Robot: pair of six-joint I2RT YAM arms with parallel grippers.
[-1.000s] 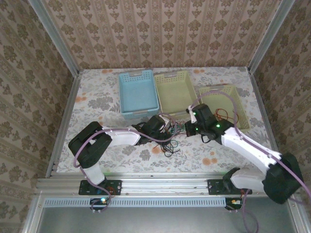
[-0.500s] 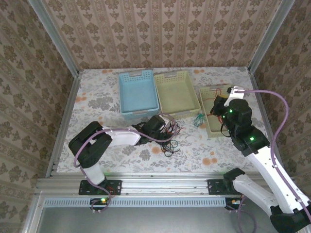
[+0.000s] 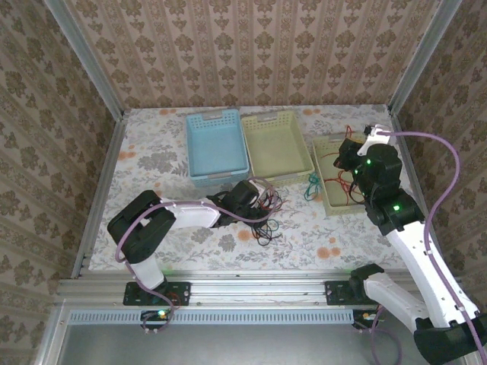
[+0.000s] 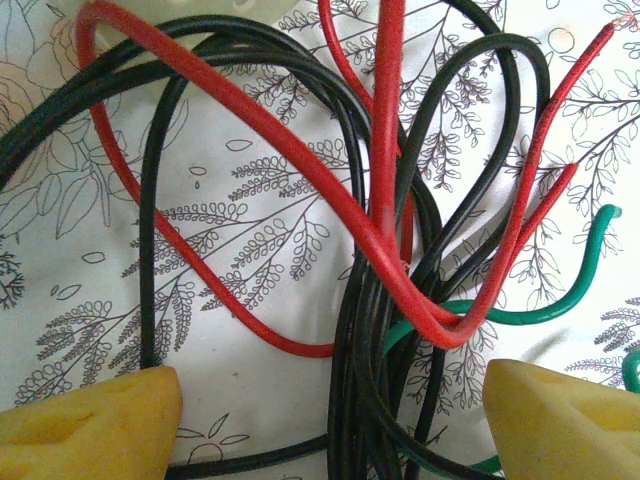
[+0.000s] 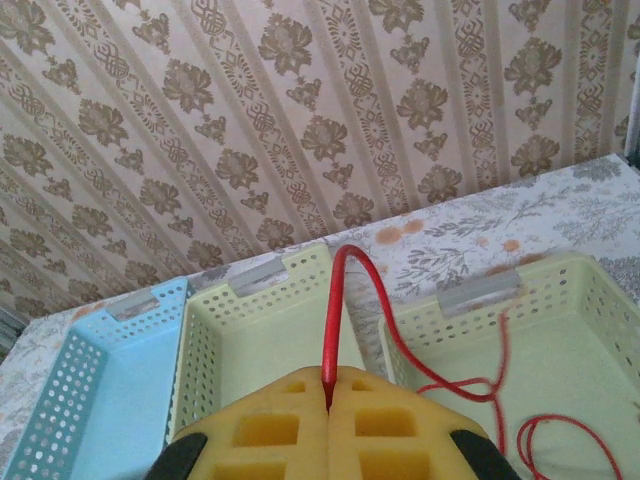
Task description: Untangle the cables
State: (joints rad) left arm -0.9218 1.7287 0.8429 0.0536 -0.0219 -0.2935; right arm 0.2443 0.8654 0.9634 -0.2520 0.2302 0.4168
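Red cable (image 5: pixel 345 290), pinched in my right hand (image 5: pixel 330 395), trails into the end basket (image 5: pixel 560 300) right of the middle basket (image 3: pixel 278 144). The tangle (image 3: pixel 262 215) lies before that middle basket, under my spread left hand (image 4: pixel 325 420). I'm sorting; next I'd drop it in.

Cables (image 4: pixel 385 150) tangled, red, black, green; red cable (image 5: pixel 332 320) loops into pale-green basket (image 5: pixel 560 290).

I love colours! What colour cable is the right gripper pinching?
Red cable, clearest in the right wrist view.

White-shelled, black-jointed left arm (image 3: pixel 190 211) and right arm (image 3: pixel 415 243) carry lilac cables (image 3: pixel 415 134); left tool (image 4: pixel 330 425) and right tool (image 5: pixel 328 390) are yellow.
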